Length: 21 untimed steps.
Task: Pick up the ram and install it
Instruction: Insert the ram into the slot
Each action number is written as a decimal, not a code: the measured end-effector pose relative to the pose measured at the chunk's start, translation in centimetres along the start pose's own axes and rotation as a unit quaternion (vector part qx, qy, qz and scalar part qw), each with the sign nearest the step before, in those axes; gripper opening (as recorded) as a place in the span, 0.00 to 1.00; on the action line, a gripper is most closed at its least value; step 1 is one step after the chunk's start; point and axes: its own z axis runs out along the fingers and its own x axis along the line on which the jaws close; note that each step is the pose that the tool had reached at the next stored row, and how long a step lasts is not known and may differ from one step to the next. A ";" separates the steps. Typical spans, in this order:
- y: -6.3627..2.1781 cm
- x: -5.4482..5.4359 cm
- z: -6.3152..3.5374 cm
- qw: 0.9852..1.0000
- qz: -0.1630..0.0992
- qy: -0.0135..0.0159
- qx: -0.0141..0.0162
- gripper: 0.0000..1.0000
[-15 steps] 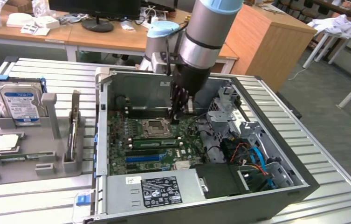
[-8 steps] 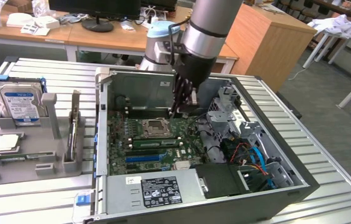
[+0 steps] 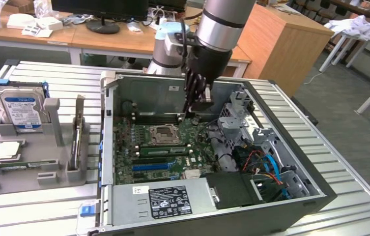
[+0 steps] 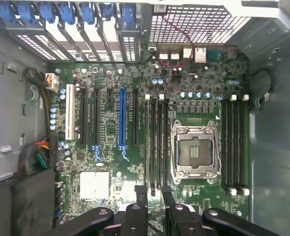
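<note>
**Exterior view.** 1 open computer case (image 3: 152, 93) of grey sheet metal sits on a ribbed metal desk (image 3: 349, 162). 1 arm reaches in, and the gripper (image 3: 188, 114) hangs over the green motherboard (image 3: 201, 147). At the exterior view's left, 1 grey moulded fixture (image 3: 47, 164) carries:
- 1 silver hard drive (image 3: 19, 105), upright
- 1 card (image 3: 78, 132), on edge
- 1 square chip (image 3: 6, 150), flat
- the ram (image 3: 15, 167), a thin green stick lying along the fixture's near side, well apart from the gripper

A second green stick (image 3: 163, 150) with pale labels stands between the socket (image 3: 163, 132) and the blue slot (image 3: 151, 166).

**Wrist view.** The gripper (image 4: 153, 191) is spread. Its 2 black fingers (image 4: 141, 194) have bare board in the gap and pinch nothing. On the board:
- 1 empty, silver-framed socket (image 4: 195, 152)
- 2 banks of 4 black memory slots (image 4: 157, 142)
- 1 long blue slot (image 4: 122, 118)
</note>
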 end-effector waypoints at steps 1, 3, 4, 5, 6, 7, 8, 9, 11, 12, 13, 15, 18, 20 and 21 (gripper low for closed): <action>0.00 0.0 -0.19 1.000 0.000 0.000 0.000 0.25; 0.02 0.0 -0.46 1.000 0.000 0.000 0.000 0.25; 0.02 0.0 -0.59 1.000 0.000 0.000 0.000 0.25; 0.03 0.0 -0.74 1.000 0.000 0.000 0.000 0.25; 0.04 0.0 -0.91 1.000 0.000 0.000 0.000 0.25; 0.04 0.0 -1.09 1.000 0.000 0.000 0.000 0.25; 0.05 0.0 -1.27 1.000 0.000 0.000 0.000 0.25; 0.06 0.0 -1.44 1.000 0.000 0.000 0.000 0.25; 0.07 0.0 -1.59 1.000 0.000 0.000 0.000 0.25; 0.06 0.0 -1.59 1.000 0.000 0.000 0.000 0.25; 0.06 0.0 -1.59 1.000 0.000 0.000 0.000 0.25; 0.06 0.0 -1.59 1.000 0.000 0.000 0.000 0.25; 0.07 0.0 -1.74 1.000 0.000 0.000 0.000 0.25; 0.08 0.0 -1.92 1.000 0.000 0.000 0.000 0.25; 0.08 0.0 -1.98 1.000 0.000 0.000 0.000 0.25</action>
